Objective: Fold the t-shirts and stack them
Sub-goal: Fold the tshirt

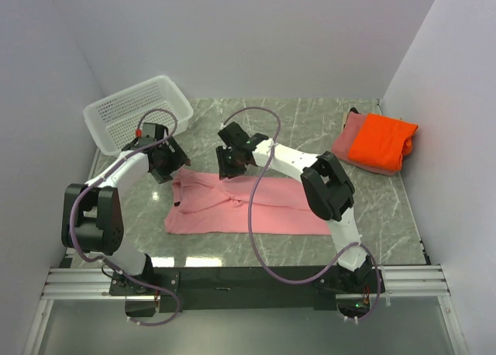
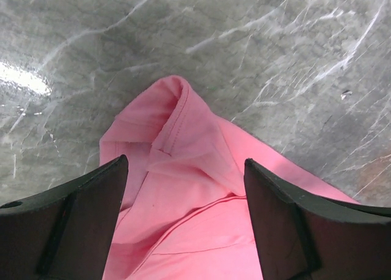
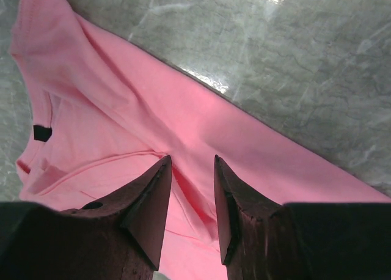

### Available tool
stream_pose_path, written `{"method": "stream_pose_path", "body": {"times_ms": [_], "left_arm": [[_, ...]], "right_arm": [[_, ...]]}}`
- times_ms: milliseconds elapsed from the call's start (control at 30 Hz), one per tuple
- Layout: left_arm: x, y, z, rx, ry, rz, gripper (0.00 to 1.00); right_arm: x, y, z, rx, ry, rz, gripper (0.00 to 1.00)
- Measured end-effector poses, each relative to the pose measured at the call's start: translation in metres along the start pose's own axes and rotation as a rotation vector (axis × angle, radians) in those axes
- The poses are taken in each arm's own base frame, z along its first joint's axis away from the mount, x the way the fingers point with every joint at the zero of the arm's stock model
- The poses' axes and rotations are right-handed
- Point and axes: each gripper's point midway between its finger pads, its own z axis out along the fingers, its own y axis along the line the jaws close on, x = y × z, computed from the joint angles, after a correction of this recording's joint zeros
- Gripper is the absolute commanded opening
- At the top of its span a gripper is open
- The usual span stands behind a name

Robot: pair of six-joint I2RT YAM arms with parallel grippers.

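Note:
A light pink t-shirt lies partly folded on the marble table, its long side running left to right. My left gripper is open low over the shirt's far left corner; in the left wrist view a rumpled sleeve lies between its wide-apart fingers. My right gripper sits on the shirt's far edge near the middle. In the right wrist view its fingers stand a narrow gap apart with a raised crease of pink cloth between them. The bright orange shirt lies folded on the dusty rose one at the far right.
A white perforated basket stands at the far left, just behind my left arm. The walls close in on the left, the right and the back. The rail with the arm bases runs along the near edge.

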Motion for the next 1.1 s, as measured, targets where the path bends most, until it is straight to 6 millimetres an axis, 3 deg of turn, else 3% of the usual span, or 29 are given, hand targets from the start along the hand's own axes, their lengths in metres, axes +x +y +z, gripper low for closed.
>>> {"method": "stream_pose_path", "body": {"times_ms": [533,867,1100], "left_arm": [[0.016,0.013,0.002,-0.014,0.036,-0.004,0.82],[0.012,0.012,-0.004,-0.004,0.022,-0.005,0.83],[0.011,0.014,-0.004,-0.008,0.021,-0.005,0.83]], "right_arm": [[0.017,0.026,0.003,-0.061,0.028,-0.045,0.41],[0.03,0.02,0.018,-0.042,0.065,-0.062,0.41],[0.031,0.02,0.023,-0.041,0.071,-0.076,0.24]]}}
